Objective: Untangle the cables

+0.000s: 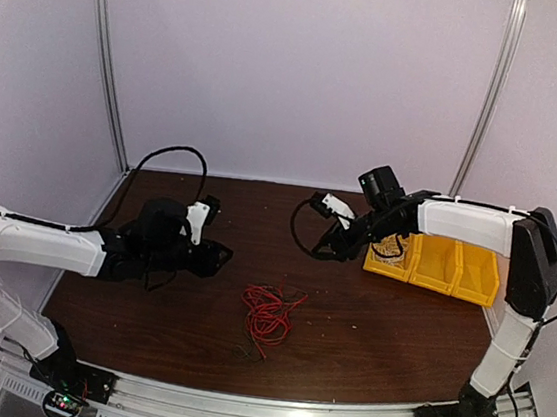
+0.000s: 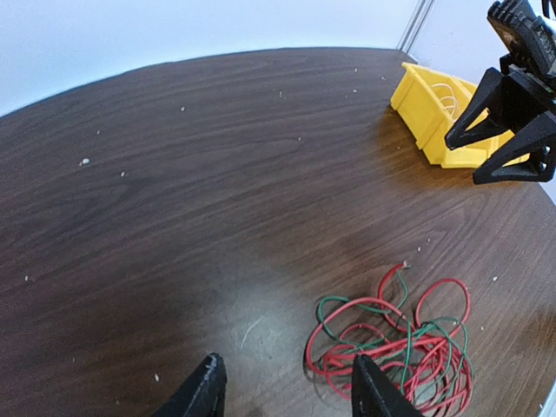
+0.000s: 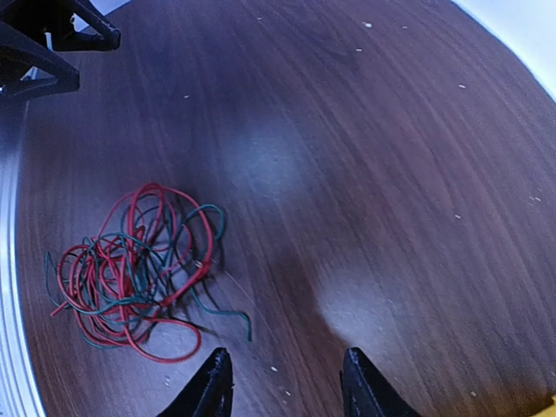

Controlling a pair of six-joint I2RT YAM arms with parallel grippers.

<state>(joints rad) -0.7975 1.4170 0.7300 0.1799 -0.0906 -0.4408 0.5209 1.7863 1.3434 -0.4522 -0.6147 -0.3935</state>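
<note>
My left jaws stand apart with nothing between them; their two dark fingers (image 2: 205,393) frame bare worktop (image 1: 365,329) at the bottom of the left wrist view. My right jaws are apart and empty as well, and their fingers (image 3: 214,387) sit low in the right wrist view.

The cables (image 1: 268,313) lie on the worktop in one loose tangle of red and green strands, between my two arms and toward the near edge. From my left wrist the tangle (image 2: 395,347) is just ahead and to the right of the fingers. From my right wrist it (image 3: 139,269) lies to the left and just ahead of them, with one green end trailing out toward them.

My left jaws are over the worktop to the left of the tangle. My right jaws are farther back and to the right, near a row of yellow bins (image 1: 436,277). A pale wire (image 2: 447,94) lies coiled inside the nearest bin.
</note>
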